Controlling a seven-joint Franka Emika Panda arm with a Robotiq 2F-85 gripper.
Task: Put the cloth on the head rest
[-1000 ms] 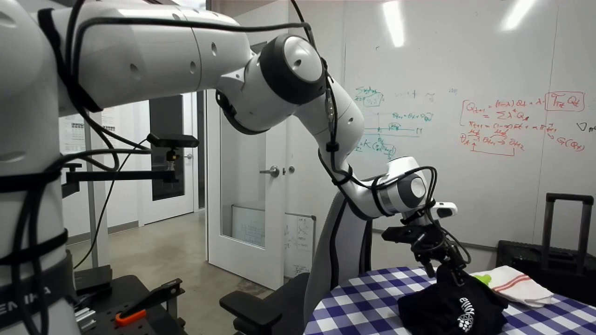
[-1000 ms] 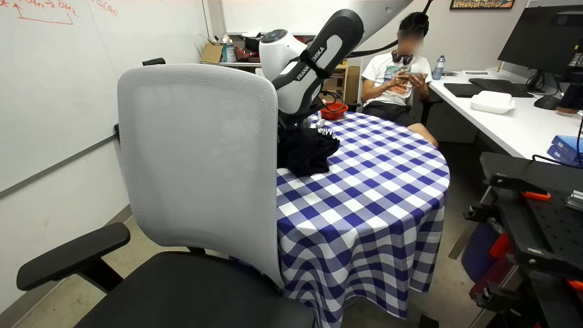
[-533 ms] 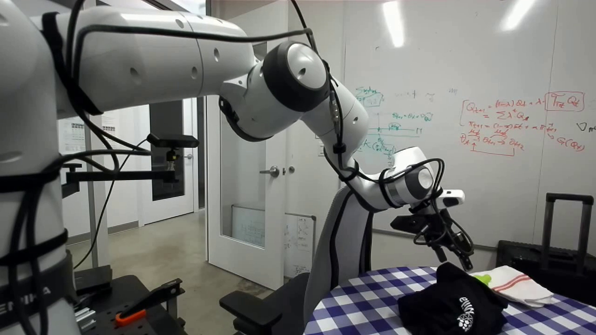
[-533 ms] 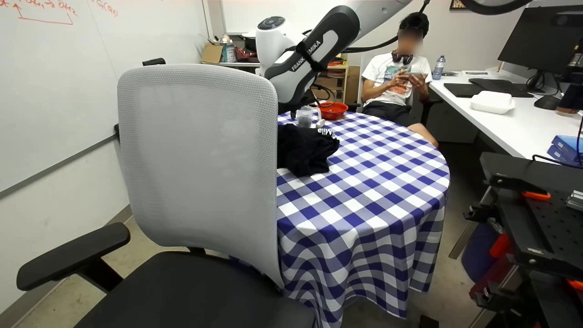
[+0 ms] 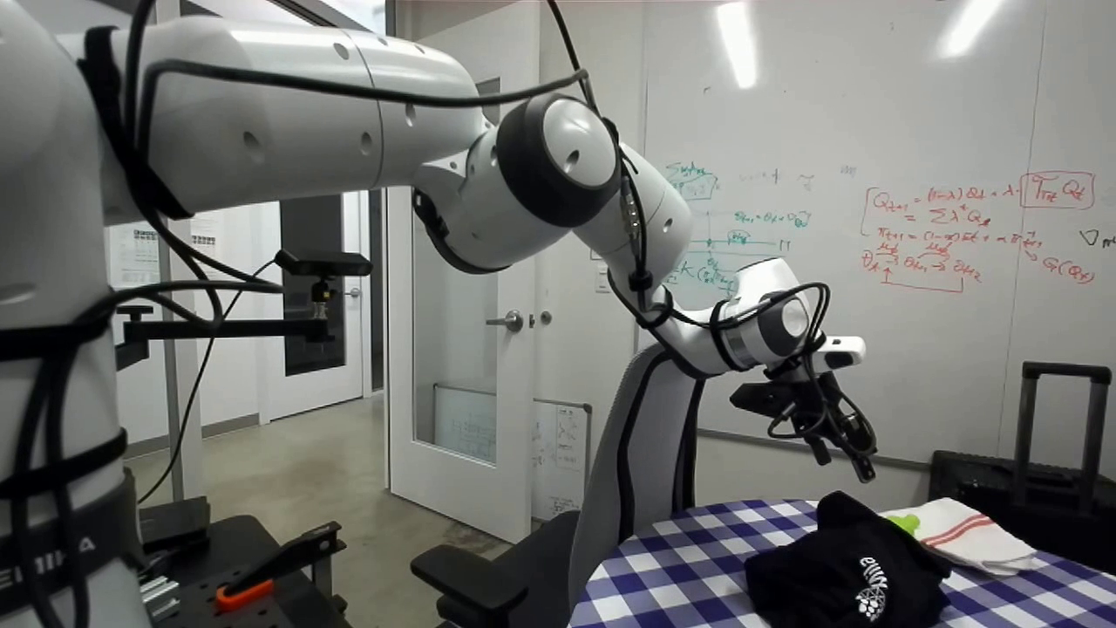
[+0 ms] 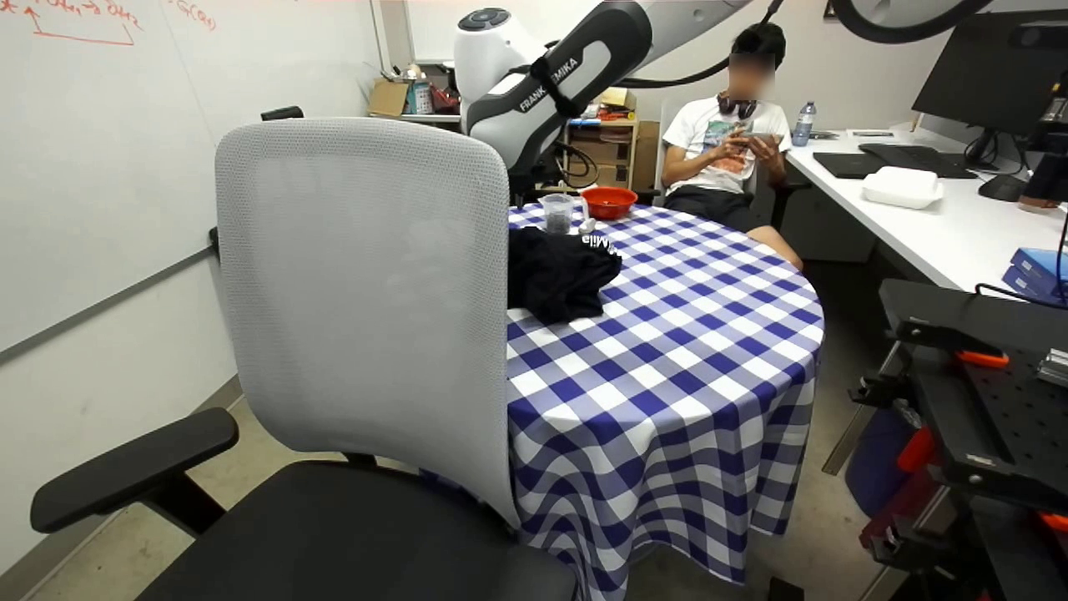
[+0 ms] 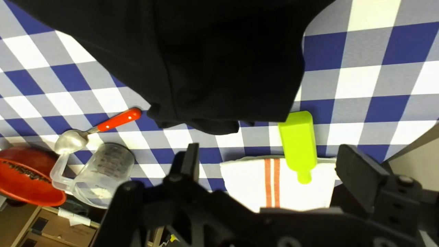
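The black cloth (image 5: 841, 567) lies in a heap on the checkered table, with a raised peak and white lettering. It also shows in an exterior view (image 6: 559, 275), partly hidden behind the chair back, and in the wrist view (image 7: 223, 61). The head rest (image 6: 359, 129) is the rounded top edge of the grey mesh chair back; nothing lies on it. Its top also shows in an exterior view (image 5: 656, 356), close to the arm. My gripper (image 5: 842, 464) is open and empty above the cloth's peak, apart from it. In the wrist view the fingers (image 7: 269, 151) stand wide apart.
A white towel with red stripes (image 7: 250, 185) and a lime-green block-like thing (image 7: 297, 140) lie beside the cloth. A spoon (image 7: 103, 127), a clear measuring cup (image 7: 103, 171) and a red bowl (image 6: 609, 203) stand on the table. The chair armrest (image 5: 471, 576) juts out.
My gripper has risen from around the cloth's peak to above it, with nothing between its fingers. The cloth has stayed on the table. The chair has not moved.
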